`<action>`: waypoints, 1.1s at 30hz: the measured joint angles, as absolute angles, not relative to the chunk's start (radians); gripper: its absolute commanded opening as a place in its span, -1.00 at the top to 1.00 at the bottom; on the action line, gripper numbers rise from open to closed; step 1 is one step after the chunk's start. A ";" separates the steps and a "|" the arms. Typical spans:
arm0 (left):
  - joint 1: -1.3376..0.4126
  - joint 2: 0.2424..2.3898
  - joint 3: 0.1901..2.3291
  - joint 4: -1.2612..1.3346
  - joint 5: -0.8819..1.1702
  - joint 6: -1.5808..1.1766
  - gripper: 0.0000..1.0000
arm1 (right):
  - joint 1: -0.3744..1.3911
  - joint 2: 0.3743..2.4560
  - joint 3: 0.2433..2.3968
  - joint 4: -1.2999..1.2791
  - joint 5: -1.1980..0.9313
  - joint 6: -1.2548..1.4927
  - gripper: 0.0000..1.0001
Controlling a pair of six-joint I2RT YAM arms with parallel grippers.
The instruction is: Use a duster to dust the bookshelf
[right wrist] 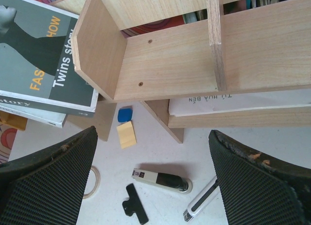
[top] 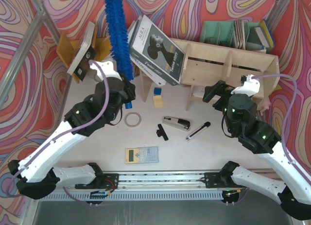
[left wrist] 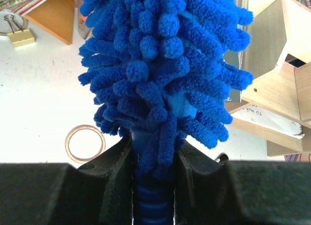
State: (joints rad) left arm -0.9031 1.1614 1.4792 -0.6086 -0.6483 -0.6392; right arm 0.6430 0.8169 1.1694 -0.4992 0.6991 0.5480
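Your left gripper (left wrist: 154, 156) is clamped on the handle of the duster (top: 116, 30), whose fluffy head points toward 12 o'clock. The bookshelf (top: 228, 64) stands at 3 o'clock from it. Your right gripper (right wrist: 153, 137) is spread wide, holds nothing, and faces the bookshelf.

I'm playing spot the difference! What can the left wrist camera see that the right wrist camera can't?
Only left wrist: the blue duster pinched in the left claw, plus a gold binder clip. Only right wrist: the stapler and a black clip. Both: the bookshelf and the tape ring.
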 measured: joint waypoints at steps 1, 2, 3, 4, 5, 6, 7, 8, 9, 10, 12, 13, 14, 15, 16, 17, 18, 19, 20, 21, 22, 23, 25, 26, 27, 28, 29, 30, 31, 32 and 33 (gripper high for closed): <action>-0.903 1.147 1.479 -0.615 -0.648 -0.636 1.00 | 0.643 0.816 1.169 -0.499 0.699 0.548 -0.70; -0.903 1.129 1.477 -0.622 -0.648 -0.634 1.00 | 0.643 0.815 1.168 -0.499 0.699 0.548 -0.70; -0.903 1.111 1.475 -0.628 -0.649 -0.632 1.00 | 0.643 0.814 1.167 -0.499 0.699 0.548 -0.70; -0.903 1.091 1.472 -0.633 -0.651 -0.632 1.00 | 0.643 0.813 1.166 -0.499 0.699 0.548 -0.70; -0.902 1.070 1.467 -0.636 -0.653 -0.632 1.00 | 0.643 0.813 1.165 -0.499 0.699 0.548 -0.70; -0.902 1.050 1.463 -0.638 -0.653 -0.632 1.00 | 0.643 0.813 1.164 -0.499 0.699 0.548 -0.70; -0.902 1.034 1.457 -0.638 -0.652 -0.631 1.00 | 0.643 0.814 1.164 -0.499 0.698 0.548 -0.70; -0.902 1.018 1.451 -0.639 -0.650 -0.631 1.00 | 0.643 0.814 1.164 -0.499 0.698 0.550 -0.70; -0.902 1.007 1.444 -0.640 -0.646 -0.631 1.00 | 0.643 0.815 1.163 -0.499 0.698 0.551 -0.70; -0.901 0.997 1.435 -0.639 -0.640 -0.632 1.00 | 0.643 0.815 1.163 -0.499 0.698 0.551 -0.70; -0.901 0.983 1.408 -0.629 -0.616 -0.632 1.00 | 0.643 0.815 1.163 -0.499 0.698 0.552 -0.70; -0.901 0.979 1.392 -0.620 -0.601 -0.632 1.00 | 0.643 0.815 1.163 -0.499 0.698 0.553 -0.71; -0.902 0.976 1.369 -0.605 -0.579 -0.628 1.00 | 0.643 0.815 1.163 -0.499 0.698 0.555 -0.70; -0.906 0.974 1.348 -0.591 -0.559 -0.621 1.00 | 0.643 0.815 1.163 -0.499 0.698 0.558 -0.70; -0.917 0.973 1.325 -0.574 -0.545 -0.608 1.00 | 0.643 0.815 1.163 -0.499 0.698 0.560 -0.70; -0.935 0.973 1.304 -0.559 -0.539 -0.591 1.00 | 0.643 0.815 1.163 -0.499 0.698 0.562 -0.70; -0.962 0.973 1.284 -0.541 -0.537 -0.568 1.00 | 0.643 0.815 1.163 -0.499 0.698 0.566 -0.70; -0.986 0.971 1.269 -0.524 -0.536 -0.546 1.00 | 0.643 0.815 1.163 -0.499 0.698 0.567 -0.70; -1.008 0.968 1.253 -0.501 -0.539 -0.523 1.00 | 0.643 0.815 1.163 -0.499 0.697 0.570 -0.70; -1.021 0.962 1.241 -0.481 -0.540 -0.504 1.00 | 0.643 0.815 1.163 -0.499 0.697 0.571 -0.70; -1.028 0.954 1.232 -0.463 -0.540 -0.487 1.00 | 0.643 0.815 1.163 -0.500 0.696 0.574 -0.70; -1.030 0.942 1.219 -0.439 -0.541 -0.469 1.00 | 0.643 0.815 1.163 -0.500 0.695 0.574 -0.70; -1.032 0.917 1.190 -0.404 -0.545 -0.440 1.00 | 0.643 0.815 1.163 -0.500 0.694 0.574 -0.70; -1.034 0.904 1.168 -0.384 -0.548 -0.426 1.00 | 0.643 0.815 1.163 -0.500 0.693 0.575 -0.70; -1.035 0.896 1.149 -0.369 -0.551 -0.414 1.00 | 0.643 0.816 1.163 -0.500 0.691 0.576 -0.70; -1.035 0.889 1.126 -0.347 -0.559 -0.404 1.00 | 0.643 0.816 1.163 -0.500 0.690 0.577 -0.70; -1.034 0.885 1.106 -0.331 -0.567 -0.395 1.00 | 0.643 0.819 1.163 -0.500 0.688 0.577 -0.70; -1.034 0.884 1.090 -0.318 -0.577 -0.387 1.00 | 0.643 0.820 1.163 -0.500 0.686 0.577 -0.70; -1.034 0.886 1.079 -0.309 -0.585 -0.380 1.00 | 0.643 0.823 1.163 -0.500 0.685 0.577 -0.70; -1.034 0.889 1.071 -0.297 -0.592 -0.373 1.00 | 0.643 0.825 1.163 -0.500 0.683 0.577 -0.70; -1.034 0.891 1.066 -0.287 -0.600 -0.368 1.00 | 0.643 0.826 1.163 -0.500 0.682 0.577 -0.70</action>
